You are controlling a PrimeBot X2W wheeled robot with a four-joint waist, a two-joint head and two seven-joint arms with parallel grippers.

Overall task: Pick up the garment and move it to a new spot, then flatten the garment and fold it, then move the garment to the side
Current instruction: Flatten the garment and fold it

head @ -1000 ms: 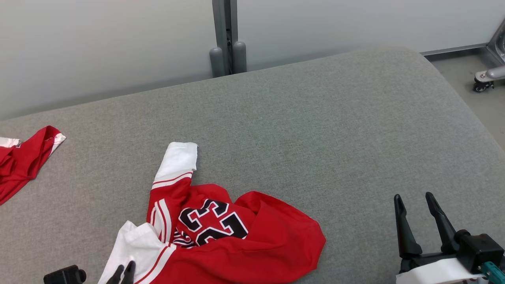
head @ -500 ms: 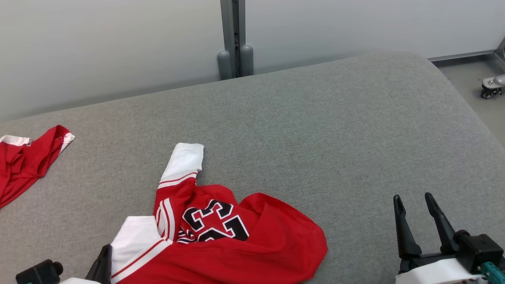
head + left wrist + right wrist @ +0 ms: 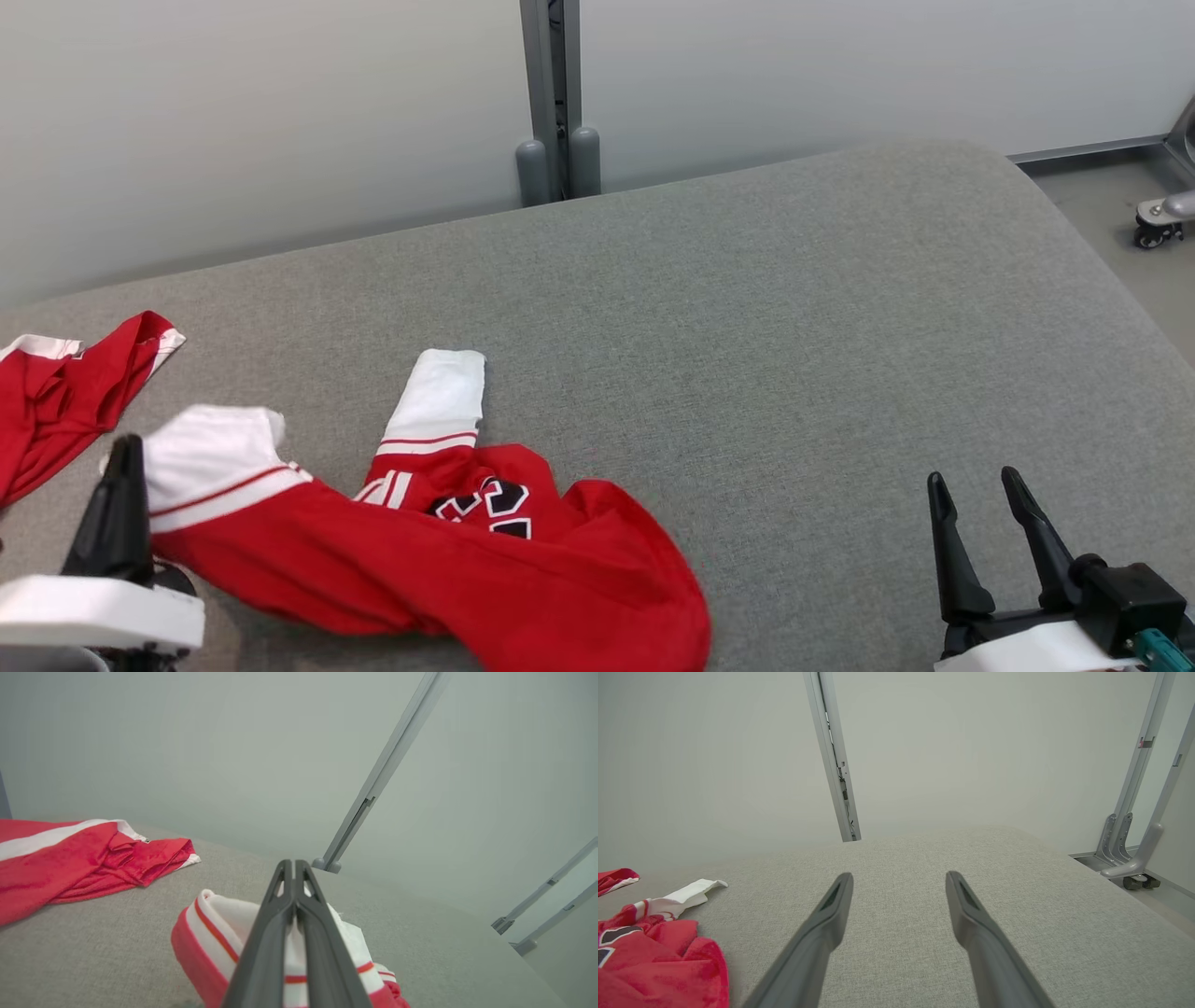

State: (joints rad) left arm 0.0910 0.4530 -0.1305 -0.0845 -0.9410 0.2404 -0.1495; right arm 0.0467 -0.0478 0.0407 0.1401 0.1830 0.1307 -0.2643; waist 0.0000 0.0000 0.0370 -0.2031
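Lifting has begun: your left gripper [image 3: 290, 865] has just closed its jaws on the white cuff [image 3: 210, 448] of the red jersey [image 3: 485, 588], hauling it toward nine o'clock; your right gripper [image 3: 972, 478] keeps its jaws open.

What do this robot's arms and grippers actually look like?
The left gripper and right gripper each have two long, tapering dark fingers with slim slots near the tips. Each wrist wears a white casing; the right one also shows a black block and small teal part.

Two red jerseys lie here: the garment [image 3: 448, 579] at six o'clock, a second jersey [image 3: 56, 401] at nine. Two grippers show: left gripper [image 3: 126, 448] at eight, right gripper [image 3: 972, 478] at four.
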